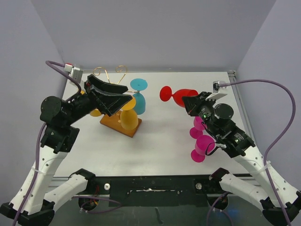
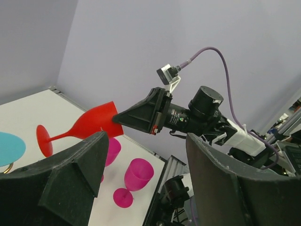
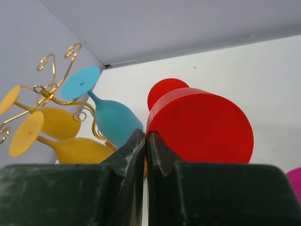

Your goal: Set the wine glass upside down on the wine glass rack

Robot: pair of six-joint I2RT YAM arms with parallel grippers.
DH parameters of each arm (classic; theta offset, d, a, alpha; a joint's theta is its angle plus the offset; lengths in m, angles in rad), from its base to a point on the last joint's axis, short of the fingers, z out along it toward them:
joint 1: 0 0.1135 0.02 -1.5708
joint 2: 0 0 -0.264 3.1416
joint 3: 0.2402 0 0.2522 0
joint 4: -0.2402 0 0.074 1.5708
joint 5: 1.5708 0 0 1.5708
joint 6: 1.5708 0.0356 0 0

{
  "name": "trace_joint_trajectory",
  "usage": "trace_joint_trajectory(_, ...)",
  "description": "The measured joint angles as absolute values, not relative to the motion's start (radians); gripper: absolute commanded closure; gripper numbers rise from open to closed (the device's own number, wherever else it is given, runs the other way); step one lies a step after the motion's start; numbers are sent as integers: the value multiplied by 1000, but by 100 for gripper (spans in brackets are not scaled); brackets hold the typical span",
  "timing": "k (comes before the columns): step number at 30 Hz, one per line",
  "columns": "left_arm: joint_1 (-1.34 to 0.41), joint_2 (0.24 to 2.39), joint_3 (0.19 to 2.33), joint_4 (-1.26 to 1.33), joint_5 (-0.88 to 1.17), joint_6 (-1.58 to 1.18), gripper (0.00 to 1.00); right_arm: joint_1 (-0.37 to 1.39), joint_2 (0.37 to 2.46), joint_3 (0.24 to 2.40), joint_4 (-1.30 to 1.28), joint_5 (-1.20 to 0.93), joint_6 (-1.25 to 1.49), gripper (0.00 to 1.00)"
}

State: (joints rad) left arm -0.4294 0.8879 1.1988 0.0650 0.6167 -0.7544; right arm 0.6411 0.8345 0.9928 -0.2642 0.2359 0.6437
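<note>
The right gripper (image 3: 145, 137) is pressing its dark fingers together on the left edge of a red wine glass (image 3: 202, 127) (its round foot peeking out behind). Farther left, a teal glass (image 3: 115, 120) and yellow glasses (image 3: 61, 123) are hanging on the gold wine glass rack (image 3: 47, 93).

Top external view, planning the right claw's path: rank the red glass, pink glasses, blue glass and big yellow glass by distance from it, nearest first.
1. Red glass: in the right claw itself, gripped at the rim.
2. Pink glasses: close by, toward the near edge, beneath that arm.
3. Blue glass: to the left, on the rack.
4. Yellow glass: farther left, at the rack's near side.
</note>
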Motion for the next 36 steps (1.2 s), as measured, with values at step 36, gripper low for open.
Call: trace_joint_trajectory(36, -614, 1233, 1214, 247, 279, -1228, 43, 641, 791, 907, 420, 28, 700, 100)
